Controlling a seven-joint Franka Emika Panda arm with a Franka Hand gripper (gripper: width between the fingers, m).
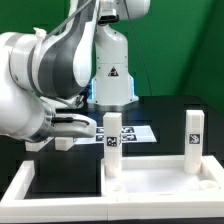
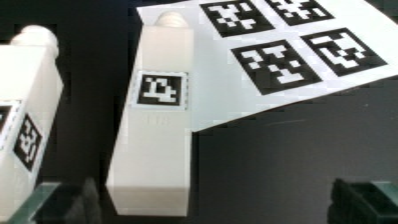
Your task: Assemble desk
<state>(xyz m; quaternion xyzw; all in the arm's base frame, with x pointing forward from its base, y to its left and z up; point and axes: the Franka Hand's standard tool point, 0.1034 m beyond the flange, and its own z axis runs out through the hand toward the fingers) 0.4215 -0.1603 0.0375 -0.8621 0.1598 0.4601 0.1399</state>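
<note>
Two white desk legs lie on the black table in the wrist view. One leg (image 2: 157,110) carries a square tag and a round peg at its far end, and its near end sits between my fingers without touching them. The other leg (image 2: 27,100) lies beside it, outside the jaws. My gripper (image 2: 217,202) is open wide, empty, low over the table; in the exterior view the gripper (image 1: 82,126) hangs under the arm. The white tabletop (image 1: 155,182) lies at the front with two tagged legs (image 1: 113,145) (image 1: 193,140) standing upright on it.
The marker board (image 2: 285,45) lies flat just past the lying legs; the marker board (image 1: 137,133) is behind the upright legs. White border strips (image 1: 20,185) edge the black table. The arm's bulk fills the exterior view's left, with the robot base (image 1: 110,80) behind.
</note>
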